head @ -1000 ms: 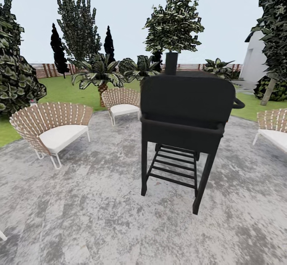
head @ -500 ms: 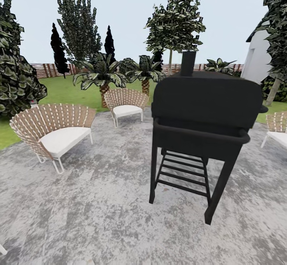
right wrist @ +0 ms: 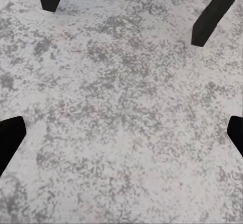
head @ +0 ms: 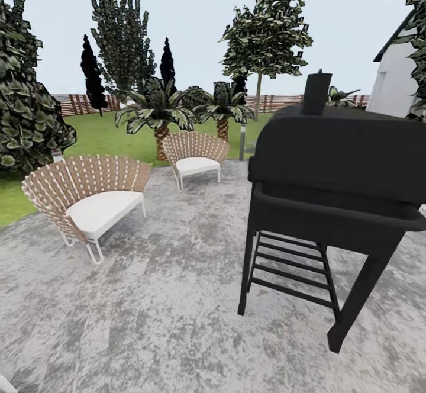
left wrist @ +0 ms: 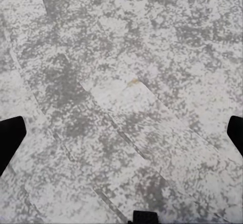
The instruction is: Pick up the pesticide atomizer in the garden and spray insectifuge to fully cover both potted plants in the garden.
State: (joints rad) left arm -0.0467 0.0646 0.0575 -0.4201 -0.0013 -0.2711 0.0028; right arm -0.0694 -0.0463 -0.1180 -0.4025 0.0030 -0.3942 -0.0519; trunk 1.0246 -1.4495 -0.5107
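Atomizer hunt is on across the garden, and no spray bottle is in sight yet. From the head view, the whole picture has slid: the black grill [head: 331, 203] now sits further right and looms larger than a second ago, so the camera is swinging left and rolling in, not the furniture moving. Two wicker chairs [head: 89, 195] line the stone patio [head: 148, 310], palms [head: 157, 112] and the slat fence [head: 77, 104] stand behind on the lawn. That suggests the robot is steering past the grill, searching.

Left wrist view: the left pincer [left wrist: 121, 138] hangs spread wide over bare paving, holding nothing.

Right wrist view: the right pincer [right wrist: 121, 138] is equally wide and empty, with two grill legs [right wrist: 215, 11] ahead of it.
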